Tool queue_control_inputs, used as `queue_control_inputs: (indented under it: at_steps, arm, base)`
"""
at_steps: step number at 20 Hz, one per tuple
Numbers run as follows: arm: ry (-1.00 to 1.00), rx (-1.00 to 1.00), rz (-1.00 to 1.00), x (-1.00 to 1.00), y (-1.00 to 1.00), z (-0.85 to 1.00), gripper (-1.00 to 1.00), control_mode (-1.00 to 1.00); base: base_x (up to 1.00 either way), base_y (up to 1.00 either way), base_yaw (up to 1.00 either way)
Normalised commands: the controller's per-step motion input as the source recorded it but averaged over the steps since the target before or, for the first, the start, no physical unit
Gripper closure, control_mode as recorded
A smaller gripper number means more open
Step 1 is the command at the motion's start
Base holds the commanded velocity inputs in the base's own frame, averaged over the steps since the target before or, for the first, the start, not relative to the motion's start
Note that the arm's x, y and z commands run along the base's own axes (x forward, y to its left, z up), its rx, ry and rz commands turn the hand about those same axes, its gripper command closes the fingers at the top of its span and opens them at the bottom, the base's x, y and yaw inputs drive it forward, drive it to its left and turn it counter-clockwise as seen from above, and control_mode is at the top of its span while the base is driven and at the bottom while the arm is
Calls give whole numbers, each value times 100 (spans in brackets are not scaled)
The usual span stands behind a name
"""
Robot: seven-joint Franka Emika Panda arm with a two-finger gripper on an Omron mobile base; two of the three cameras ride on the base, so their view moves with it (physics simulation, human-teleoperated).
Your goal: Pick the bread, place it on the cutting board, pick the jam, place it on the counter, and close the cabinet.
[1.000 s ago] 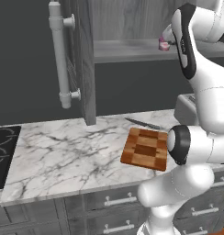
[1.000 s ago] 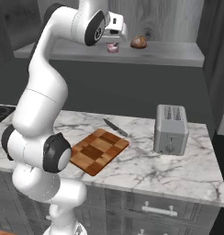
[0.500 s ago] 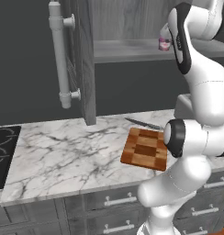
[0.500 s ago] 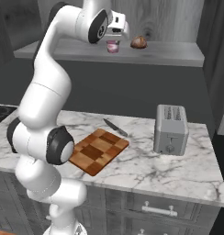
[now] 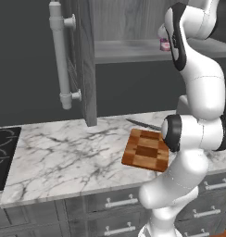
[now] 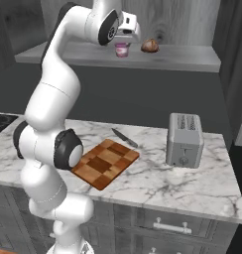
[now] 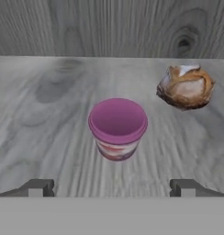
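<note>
the bread sat on the cabinet shelf, right of the jam, both upright; the roll was round with no clear long axis. the gripper hovered spread wide and empty, lined on the jam. judged step: reaching for bread; next it needed to shift right, then close. the cutting board lay bare.

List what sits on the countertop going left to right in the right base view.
Cutting board → knife → toaster, all on the counter.
</note>
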Motion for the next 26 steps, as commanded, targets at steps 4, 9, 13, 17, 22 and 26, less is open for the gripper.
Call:
queue_control_inputs:
  at_steps: [4, 9, 13, 17, 22, 26]
  arm:
    - [0, 0, 0, 18, 0, 0, -100, -100]
    - [0, -1, 0, 13, 0, -2, -100, -100]
    - [0, -1, 0, 13, 0, -4, -100, -100]
    - [0, -2, 0, 18, 0, -4, -100, -100]
    - [0, -1, 0, 17, 0, -4, -100, -100]
    - [0, 0, 0, 12, 0, -7, -100, -100]
  base:
    - [0, 0, 0]
    - [0, 0, 0]
    - [0, 0, 0]
    - [0, 0, 0]
    - [0, 0, 0]
    - [0, 0, 0]
